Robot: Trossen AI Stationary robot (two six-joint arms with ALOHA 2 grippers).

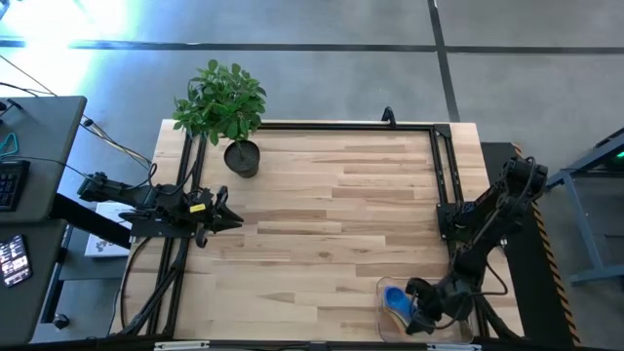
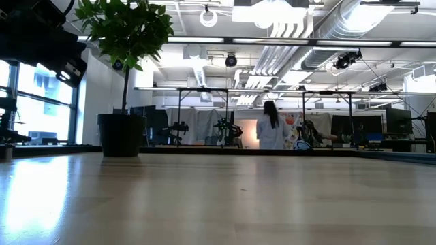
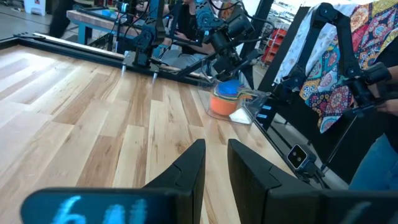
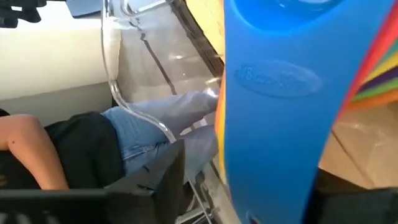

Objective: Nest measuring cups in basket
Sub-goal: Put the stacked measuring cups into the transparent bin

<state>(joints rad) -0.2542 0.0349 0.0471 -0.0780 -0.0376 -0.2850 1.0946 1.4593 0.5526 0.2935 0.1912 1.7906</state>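
At the lower right of the high view the right gripper (image 1: pixel 421 317) hangs over the clear basket (image 1: pixel 383 289), where the measuring cups (image 1: pixel 396 300) sit stacked — blue on top. Its fingers flank the blue handle (image 4: pixel 280 118); whether they grip it I cannot tell. The left gripper (image 1: pixel 237 220) waits at mid-left, fingers (image 3: pixel 186 171) slightly apart, empty.
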